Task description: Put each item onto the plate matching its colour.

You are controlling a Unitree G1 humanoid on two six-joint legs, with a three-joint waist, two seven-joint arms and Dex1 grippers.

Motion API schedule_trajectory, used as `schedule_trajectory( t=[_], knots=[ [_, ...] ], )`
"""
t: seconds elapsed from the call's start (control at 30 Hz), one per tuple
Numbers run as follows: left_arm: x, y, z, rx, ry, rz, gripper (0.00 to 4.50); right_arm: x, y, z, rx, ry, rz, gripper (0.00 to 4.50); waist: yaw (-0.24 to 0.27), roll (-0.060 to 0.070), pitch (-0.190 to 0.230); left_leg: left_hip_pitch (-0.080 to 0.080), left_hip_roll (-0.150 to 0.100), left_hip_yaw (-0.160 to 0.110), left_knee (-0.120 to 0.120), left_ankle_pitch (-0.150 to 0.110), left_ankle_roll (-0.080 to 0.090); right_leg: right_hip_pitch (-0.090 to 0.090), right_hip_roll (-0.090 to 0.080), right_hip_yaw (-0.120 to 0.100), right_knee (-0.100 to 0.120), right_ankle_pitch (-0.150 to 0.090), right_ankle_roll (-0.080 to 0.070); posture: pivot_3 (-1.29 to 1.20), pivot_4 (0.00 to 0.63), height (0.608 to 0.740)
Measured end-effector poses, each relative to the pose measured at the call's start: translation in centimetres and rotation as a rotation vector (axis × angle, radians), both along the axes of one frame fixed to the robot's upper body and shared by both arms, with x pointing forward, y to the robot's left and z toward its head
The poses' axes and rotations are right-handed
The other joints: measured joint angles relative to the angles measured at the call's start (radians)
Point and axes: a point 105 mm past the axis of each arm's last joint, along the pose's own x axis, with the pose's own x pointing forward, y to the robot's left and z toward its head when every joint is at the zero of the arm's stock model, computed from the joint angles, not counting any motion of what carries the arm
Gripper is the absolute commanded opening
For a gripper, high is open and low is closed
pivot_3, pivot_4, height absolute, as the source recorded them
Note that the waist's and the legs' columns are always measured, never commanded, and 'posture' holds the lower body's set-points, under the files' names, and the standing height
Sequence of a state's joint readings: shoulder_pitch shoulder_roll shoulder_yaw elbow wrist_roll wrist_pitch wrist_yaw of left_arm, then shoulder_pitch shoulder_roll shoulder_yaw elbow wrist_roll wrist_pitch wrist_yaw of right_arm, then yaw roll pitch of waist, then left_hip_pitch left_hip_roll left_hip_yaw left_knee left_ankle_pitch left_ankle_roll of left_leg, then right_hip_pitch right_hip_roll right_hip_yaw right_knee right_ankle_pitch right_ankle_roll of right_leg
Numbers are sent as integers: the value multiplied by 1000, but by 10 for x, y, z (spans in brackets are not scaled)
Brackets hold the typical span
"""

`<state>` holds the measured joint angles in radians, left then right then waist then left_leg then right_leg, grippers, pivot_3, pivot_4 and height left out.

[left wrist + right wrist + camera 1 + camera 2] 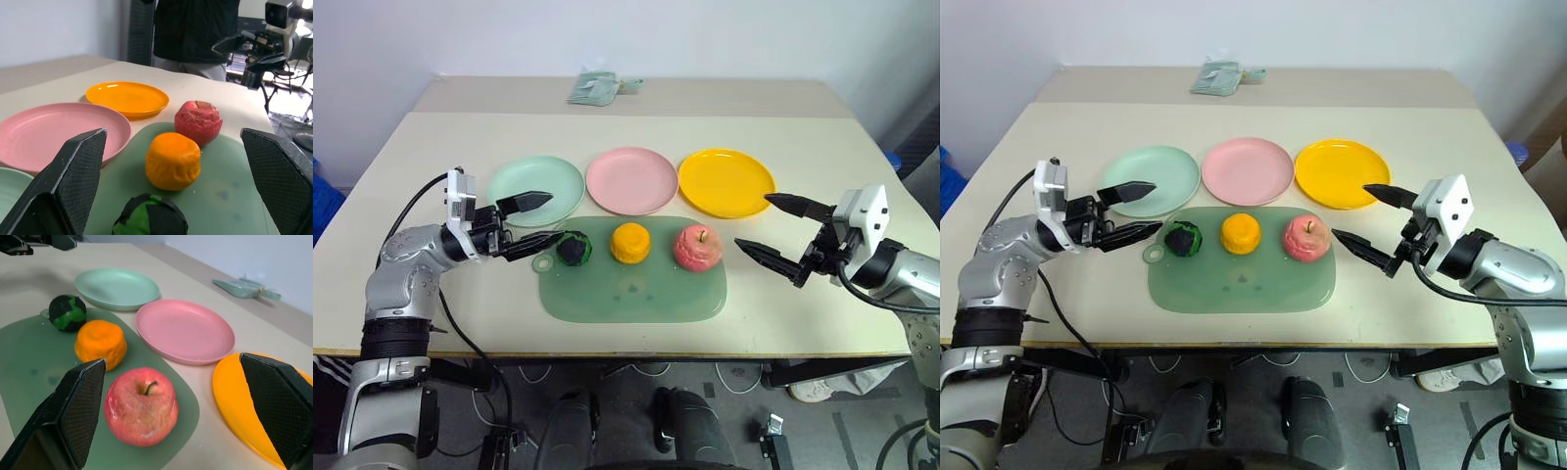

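Three items lie in a row on a flat green mat (636, 294): a dark green lumpy vegetable (574, 249) at the left, an orange round fruit (630, 243) in the middle and a pink-red apple (697, 248) with a stem at the right. Behind the mat stand a mint green plate (536, 189), a pink plate (631, 180) and a yellow-orange plate (726, 182). My left gripper (540, 219) hangs open just left of the vegetable, pointing at it. To the right of the apple my right gripper (771, 228) is open, pointing at the apple, nothing between its fingers.
A folded pale green cloth (595, 88) lies at the table's far edge. A person in dark clothes (195, 29) stands beyond the table in the left wrist view. Bare tabletop (431, 147) stretches left and right of the plates.
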<state>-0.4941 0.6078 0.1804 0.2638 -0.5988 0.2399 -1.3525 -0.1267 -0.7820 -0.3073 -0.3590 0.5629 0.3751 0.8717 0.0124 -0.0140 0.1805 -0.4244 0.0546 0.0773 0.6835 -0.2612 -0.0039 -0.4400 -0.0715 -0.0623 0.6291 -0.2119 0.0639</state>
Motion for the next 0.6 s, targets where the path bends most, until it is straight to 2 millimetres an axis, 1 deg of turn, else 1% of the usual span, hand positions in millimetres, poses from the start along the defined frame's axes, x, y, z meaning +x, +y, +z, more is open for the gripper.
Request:
schedule_trajectory(
  t=[0.23, 0.33, 0.5, 0.6],
  knots=[
    [-1, 2, 1, 5, 3, 1, 4500, 7, 11, 5, 7, -31, 27, 4455, -1, 0, 0, 0, 0, 0, 0, 0, 0, 0, 0, 0, 0, 0, 0, 0, 150, 740],
    [-2, 9, 5, 19, 1, 4, 4500, 10, 18, 4, 16, -37, 36, 4455, -1, 0, 0, 0, 0, 0, 0, 0, 0, -1, 0, 0, 0, 0, 0, 0, 150, 740],
    [0, 22, 12, 3, -4, 24, 4500, 8, 23, 5, 32, -9, 66, 4455, 1, 0, 0, 0, 0, 0, 0, 0, 0, -1, 0, 0, 0, 0, 0, 0, 150, 740],
    [1, 30, 11, 1, 10, 37, 4500, 8, 32, 12, 53, -1, 108, 4455, -1, 0, 0, 0, 0, 1, 0, 0, 0, -1, 0, 0, 0, 0, 0, 0, 150, 740]
  ],
)
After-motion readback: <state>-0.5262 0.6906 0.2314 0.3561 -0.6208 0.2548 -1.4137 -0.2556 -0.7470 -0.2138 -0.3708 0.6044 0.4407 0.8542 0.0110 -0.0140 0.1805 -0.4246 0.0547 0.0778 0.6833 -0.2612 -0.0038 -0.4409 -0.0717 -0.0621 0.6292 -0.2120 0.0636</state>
